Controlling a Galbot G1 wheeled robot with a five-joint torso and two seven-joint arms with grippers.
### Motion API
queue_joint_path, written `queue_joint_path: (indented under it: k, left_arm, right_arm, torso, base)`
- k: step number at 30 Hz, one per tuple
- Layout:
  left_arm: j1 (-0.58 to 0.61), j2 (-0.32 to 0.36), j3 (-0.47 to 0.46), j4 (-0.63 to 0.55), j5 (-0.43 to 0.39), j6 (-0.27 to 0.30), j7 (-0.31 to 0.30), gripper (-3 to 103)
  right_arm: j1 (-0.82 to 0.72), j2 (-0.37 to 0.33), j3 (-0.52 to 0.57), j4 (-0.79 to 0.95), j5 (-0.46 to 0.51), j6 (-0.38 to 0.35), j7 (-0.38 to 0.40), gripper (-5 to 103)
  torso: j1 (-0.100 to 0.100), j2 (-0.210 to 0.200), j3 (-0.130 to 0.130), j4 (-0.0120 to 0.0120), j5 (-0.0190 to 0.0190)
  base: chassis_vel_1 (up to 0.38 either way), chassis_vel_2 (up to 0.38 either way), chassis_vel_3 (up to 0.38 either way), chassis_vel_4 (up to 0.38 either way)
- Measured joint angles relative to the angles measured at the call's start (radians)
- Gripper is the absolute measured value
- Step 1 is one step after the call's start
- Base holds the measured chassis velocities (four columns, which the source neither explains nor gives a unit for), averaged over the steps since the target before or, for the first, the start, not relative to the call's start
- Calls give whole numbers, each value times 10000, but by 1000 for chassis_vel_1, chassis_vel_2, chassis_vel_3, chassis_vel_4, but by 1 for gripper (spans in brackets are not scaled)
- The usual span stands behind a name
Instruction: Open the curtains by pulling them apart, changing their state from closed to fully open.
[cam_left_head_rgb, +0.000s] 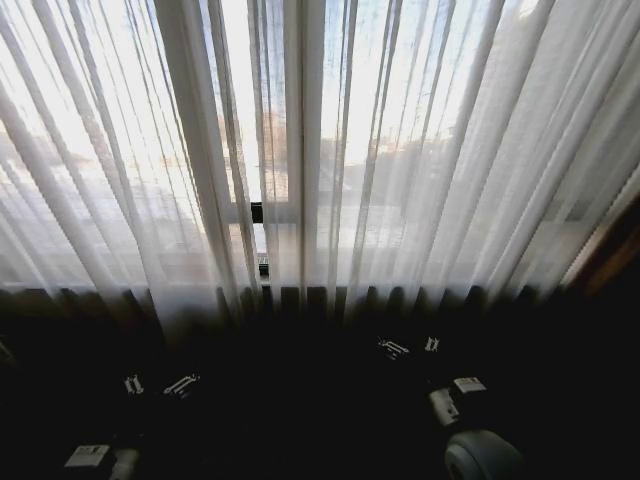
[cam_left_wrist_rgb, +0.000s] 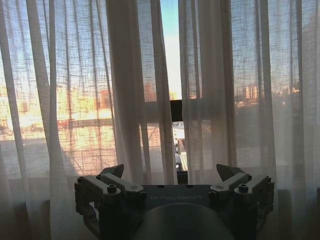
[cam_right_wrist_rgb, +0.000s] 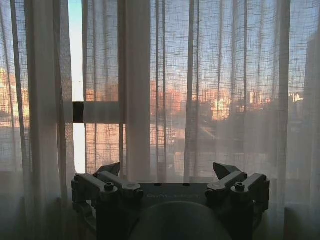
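Two sheer white curtains hang across the window, the left panel (cam_left_head_rgb: 110, 160) and the right panel (cam_left_head_rgb: 460, 160), with long vertical pleats. They almost meet, leaving a thin slit near the middle. My left gripper (cam_left_head_rgb: 160, 384) is low in the dark below the left panel, open and empty. My right gripper (cam_left_head_rgb: 410, 346) sits low under the right panel, also open and empty. In the left wrist view, the left gripper (cam_left_wrist_rgb: 170, 172) faces the curtains (cam_left_wrist_rgb: 130, 90) near the slit, apart from the fabric. The right gripper (cam_right_wrist_rgb: 167, 170) faces a thick pleat of the curtains (cam_right_wrist_rgb: 137, 90), not touching it.
A dark window-frame piece (cam_left_head_rgb: 257, 212) shows through the slit, with sunlit buildings behind the glass. A dark sill or wall (cam_left_head_rgb: 320, 310) runs under the curtain hems. A dark wooden edge (cam_left_head_rgb: 615, 255) stands at the far right.
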Motion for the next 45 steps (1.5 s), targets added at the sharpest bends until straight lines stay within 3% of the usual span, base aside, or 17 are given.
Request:
queue_joint_path:
  k: [30,45]
  left_arm:
    - [30,-50,-24,87,-156,-405,123,100]
    - [102,-106,-17,64,-127,-623,147,100]
  right_arm:
    - [-29,2,41,-78,-188,-29,-71,100]
    - [-49,-7,52,-44,-189,6,-64,100]
  torso:
    - [-4,1,-1,0,2]
    - [1,0,0,0,-6]
  base:
    - [-1,9,0,-13]
    - [-2,370,5,-372]
